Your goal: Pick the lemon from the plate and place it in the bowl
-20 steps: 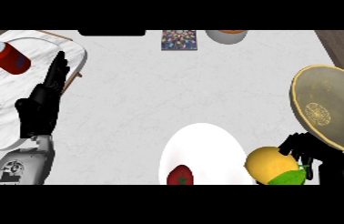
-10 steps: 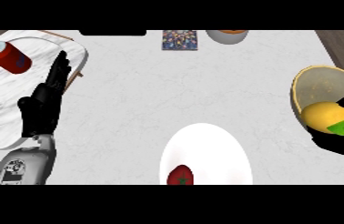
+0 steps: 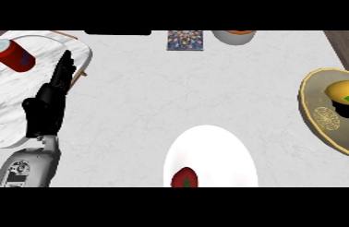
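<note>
Black against the pale marble counter [image 3: 170, 87], your left hand [image 3: 46, 108] stands at the left side of the view with its fingers straight and pointing up and away from you, thumb slightly out, holding nothing. The grey forearm [image 3: 28, 168] runs down from it to the lower left edge. The fingertips overlap the rim of a pale tray [image 3: 41, 46] in the upper left corner, where a red can [image 3: 15, 54] lies tilted.

You cannot see your right hand clearly: at the right edge only a small dark shape shows just under the lemon [image 3: 339, 90], too little for you to tell whether fingers are curled or straight.

The lemon sits over the inside of the tan bowl [image 3: 320, 111], which is cut off by the right edge; a bit of green shows on the lemon's right side. Whether it rests on the bowl or is held above it cannot be told.

The white plate [image 3: 211, 152] lies at the bottom centre, well apart from the bowl, with a red fruit [image 3: 184, 179] at its lower edge.

At the top edge you have a patterned box [image 3: 185, 39] and, just right of it, a grey cup [image 3: 234, 36].
</note>
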{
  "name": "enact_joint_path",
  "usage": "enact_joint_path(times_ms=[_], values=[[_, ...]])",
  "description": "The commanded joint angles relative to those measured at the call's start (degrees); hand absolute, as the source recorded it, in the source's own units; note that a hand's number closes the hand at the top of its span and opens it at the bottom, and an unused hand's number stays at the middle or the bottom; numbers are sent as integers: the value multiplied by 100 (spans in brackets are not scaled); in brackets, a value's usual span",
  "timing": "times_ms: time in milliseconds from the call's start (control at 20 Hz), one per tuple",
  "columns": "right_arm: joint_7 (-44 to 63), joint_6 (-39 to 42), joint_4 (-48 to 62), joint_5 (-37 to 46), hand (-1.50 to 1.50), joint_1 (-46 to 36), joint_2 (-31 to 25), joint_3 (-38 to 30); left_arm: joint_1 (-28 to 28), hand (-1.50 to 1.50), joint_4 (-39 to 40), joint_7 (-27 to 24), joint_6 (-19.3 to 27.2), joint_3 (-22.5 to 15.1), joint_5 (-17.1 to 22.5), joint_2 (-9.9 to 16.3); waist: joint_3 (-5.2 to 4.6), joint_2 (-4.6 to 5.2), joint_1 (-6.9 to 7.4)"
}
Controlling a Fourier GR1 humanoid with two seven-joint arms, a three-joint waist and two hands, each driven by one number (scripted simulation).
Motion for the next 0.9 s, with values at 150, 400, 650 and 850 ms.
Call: enact_joint_path(times_ms=[150, 400, 650, 850], values=[[-624, 376, 2694, -532, -150, -1182, -615, -415, -164, 0, -59, 184, -63, 71, 16, 37, 4, 15, 44], [-1803, 391, 3971, -927, -150, -1602, -526, -571, 18, 0, -48, 53, 26, -98, -142, -146, 7, 12, 36], [-2551, 759, 4747, -1453, -150, -2033, -942, -1025, -9, 0, -113, 163, -182, 91, 49, 6, 7, 10, 34], [-2607, 968, 4851, -1819, -150, -2111, -1177, -1278, 225, 0, -373, 149, 11, -111, -249, -150, -1, -26, -41]])
